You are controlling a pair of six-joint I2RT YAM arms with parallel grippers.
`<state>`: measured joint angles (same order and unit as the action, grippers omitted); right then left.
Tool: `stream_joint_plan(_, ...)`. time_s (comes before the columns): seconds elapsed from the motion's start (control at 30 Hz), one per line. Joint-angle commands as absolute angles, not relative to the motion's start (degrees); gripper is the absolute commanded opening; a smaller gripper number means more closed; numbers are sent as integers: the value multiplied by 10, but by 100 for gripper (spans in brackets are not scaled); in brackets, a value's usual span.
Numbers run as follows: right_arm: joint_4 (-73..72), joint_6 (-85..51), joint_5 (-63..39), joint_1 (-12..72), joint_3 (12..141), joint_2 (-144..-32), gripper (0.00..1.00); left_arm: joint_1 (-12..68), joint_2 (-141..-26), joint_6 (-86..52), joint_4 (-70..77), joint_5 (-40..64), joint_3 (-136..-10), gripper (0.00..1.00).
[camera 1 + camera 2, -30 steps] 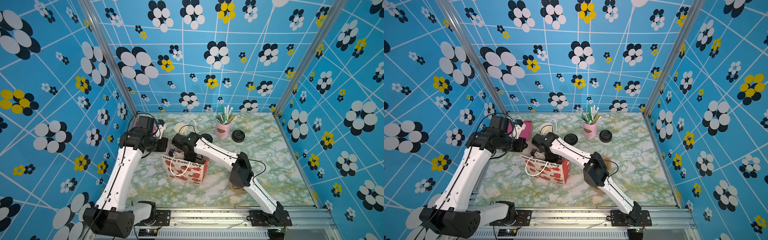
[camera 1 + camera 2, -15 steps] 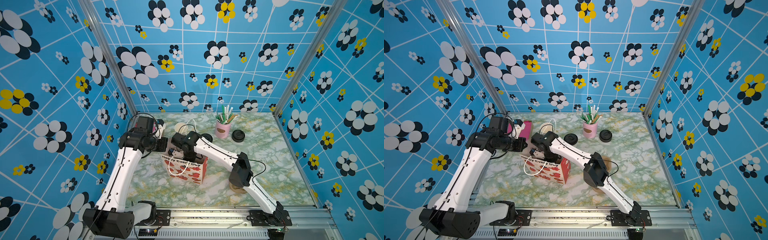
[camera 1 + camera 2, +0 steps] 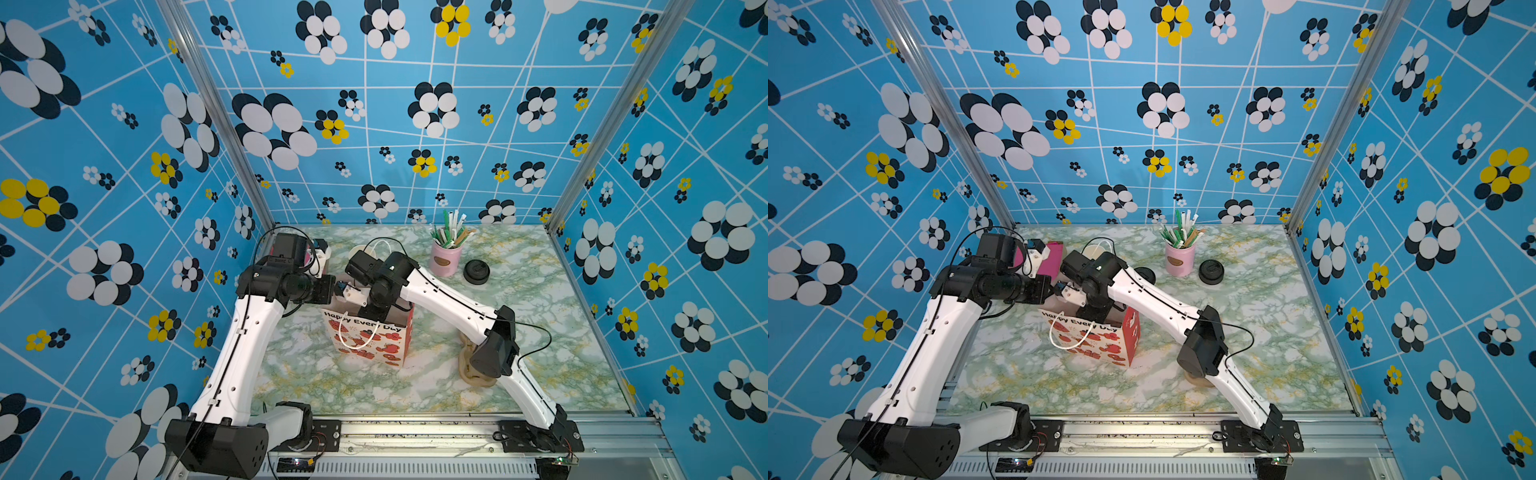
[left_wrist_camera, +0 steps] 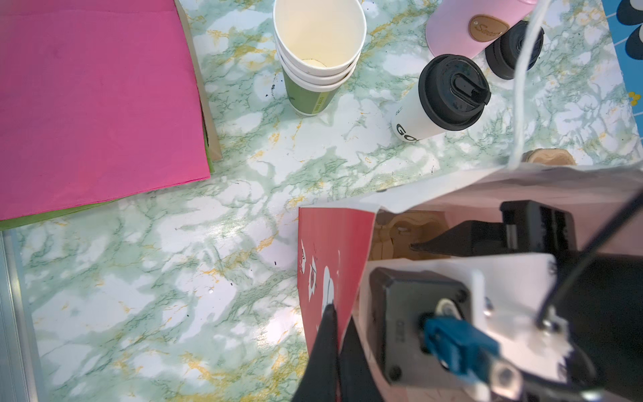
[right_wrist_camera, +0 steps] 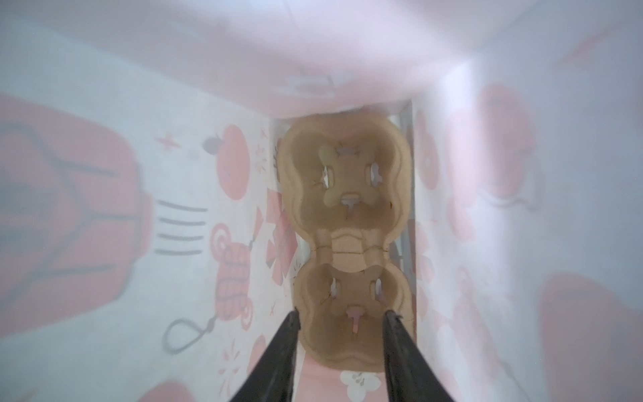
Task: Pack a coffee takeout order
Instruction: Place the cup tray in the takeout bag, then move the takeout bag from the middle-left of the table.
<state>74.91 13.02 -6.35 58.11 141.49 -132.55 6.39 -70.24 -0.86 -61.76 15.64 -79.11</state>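
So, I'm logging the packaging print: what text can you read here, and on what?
"Happy Every Day": front of the bag.
"GO", the rest hidden: lidded cup.
Brown tag on the pink pot: script, too blurred to read.
Side label on the cup stack: too small to read.

Your two arms share one build. The white-shelled left arm (image 3: pixel 245 345) and its twin, the right arm (image 3: pixel 449 301), have smooth links dotted with small round holes, joined by matte black motor housings (image 3: pixel 494 351). A thin black cable (image 3: pixel 540 328) loops off the right elbow. The right gripper (image 5: pixel 342 315) has slim, black, tapered fingers (image 5: pixel 275 358). Its wrist carries a screwed white plate (image 4: pixel 511 275) and a blue plug (image 4: pixel 455 344).
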Motion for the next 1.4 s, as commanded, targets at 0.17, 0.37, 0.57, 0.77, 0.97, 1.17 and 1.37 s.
stream_joint_plan(0.17, 710, 129, -72, 585, 1418, -1276, 41, 61, -688, 0, -635, 157, -784, 5)
stream_joint_plan(0.37, 680, 136, -62, 585, 1386, -1233, 41, 61, -687, 0, -635, 154, -785, 5)
stream_joint_plan(0.57, 659, 138, -53, 585, 1370, -1206, 41, 60, -685, -1, -635, 154, -785, 5)
stream_joint_plan(0.77, 633, 131, -50, 585, 1370, -1185, 48, 60, -684, -2, -635, 152, -783, 5)
stream_joint_plan(0.97, 598, 118, -54, 585, 1376, -1140, 57, 60, -682, -4, -635, 144, -780, 5)
stream_joint_plan(1.17, 529, 93, -19, 579, 1337, -1058, 70, 58, -674, -14, -638, 101, -781, 5)
stream_joint_plan(1.37, 482, 73, 61, 547, 1249, -987, 85, 34, -653, -25, -630, 81, -775, 4)
